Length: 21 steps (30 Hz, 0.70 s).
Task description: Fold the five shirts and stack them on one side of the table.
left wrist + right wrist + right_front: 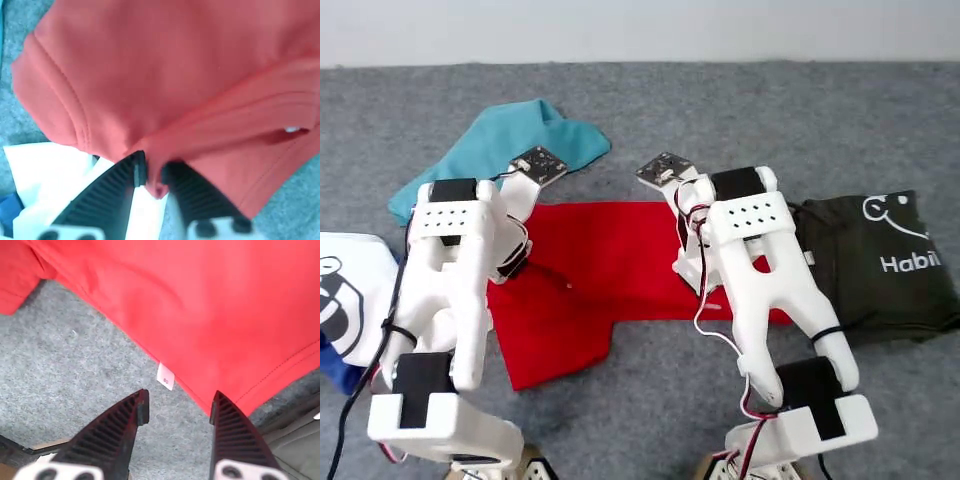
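Left claw (152, 172) is clenched on a pinch of the red shirt (175, 75) right at its edge, while the right claw (180, 397) hangs released just off the red shirt's hem, by the little white label (165, 376)! To fold this clean, I'd say the right one should bite that hem squarely, then both lift together with the cloth taut. The dark shirt (880, 260) lies just beside the red shirt and the teal shirt (510, 140) just beyond it on the table (740, 110).

The table (770, 110) is covered in grey, nubbly carpet, running flat right to its far edge. Up close from the right wrist, that rough weave shows flecks and fuzz. Behind it, a plain pale wall (640, 30).
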Motion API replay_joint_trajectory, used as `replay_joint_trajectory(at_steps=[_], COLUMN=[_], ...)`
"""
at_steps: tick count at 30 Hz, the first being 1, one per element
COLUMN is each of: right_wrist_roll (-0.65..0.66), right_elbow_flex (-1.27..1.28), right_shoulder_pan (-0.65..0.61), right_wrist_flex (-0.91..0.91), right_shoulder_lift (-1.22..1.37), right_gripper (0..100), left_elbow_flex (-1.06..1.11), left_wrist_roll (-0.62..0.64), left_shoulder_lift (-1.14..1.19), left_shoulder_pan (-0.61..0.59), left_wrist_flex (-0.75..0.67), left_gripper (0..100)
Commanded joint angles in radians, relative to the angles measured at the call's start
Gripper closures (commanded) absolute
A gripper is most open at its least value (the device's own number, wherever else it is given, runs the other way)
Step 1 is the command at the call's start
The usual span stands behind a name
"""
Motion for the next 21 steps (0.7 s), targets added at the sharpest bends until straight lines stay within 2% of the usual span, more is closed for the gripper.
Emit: replay_joint_trajectory(at_steps=[1,3,7,11,14,16,19,21], right_wrist_roll=[0.006,0.006,0.006,0.006,0.006,0.008,0.008,0.008], right_elbow_flex=[-0.003,-0.003,-0.003,-0.003,-0.003,-0.003,-0.005,-0.005], right_shoulder_pan=[-0.004,-0.004,-0.004,-0.012,-0.056,-0.11,-0.229,-0.317], right_wrist_flex=[-0.005,-0.005,-0.005,-0.005,-0.005,-0.013,-0.025,-0.059], right_shoulder_lift=[-0.007,-0.007,-0.007,-0.007,-0.007,-0.007,-0.005,-0.005], right_gripper=[79.4,79.4,79.4,79.4,79.4,79.4,79.4,79.4], left_elbow_flex=[-0.062,-0.085,-0.107,-0.113,-0.143,-0.165,-0.202,-0.202], left_wrist_roll=[0.011,0.012,0.018,0.109,0.229,0.351,0.542,0.611], left_shoulder_lift=[-0.005,-0.005,-0.005,-0.012,-0.006,-0.012,-0.035,-0.069], left_shoulder_pan=[-0.005,-0.008,-0.002,-0.046,-0.129,-0.18,-0.241,-0.264], left_wrist_flex=[-0.014,-0.012,-0.008,-0.061,-0.15,-0.187,-0.198,-0.184], left_gripper=[78,73,73,73,73,73,73,73])
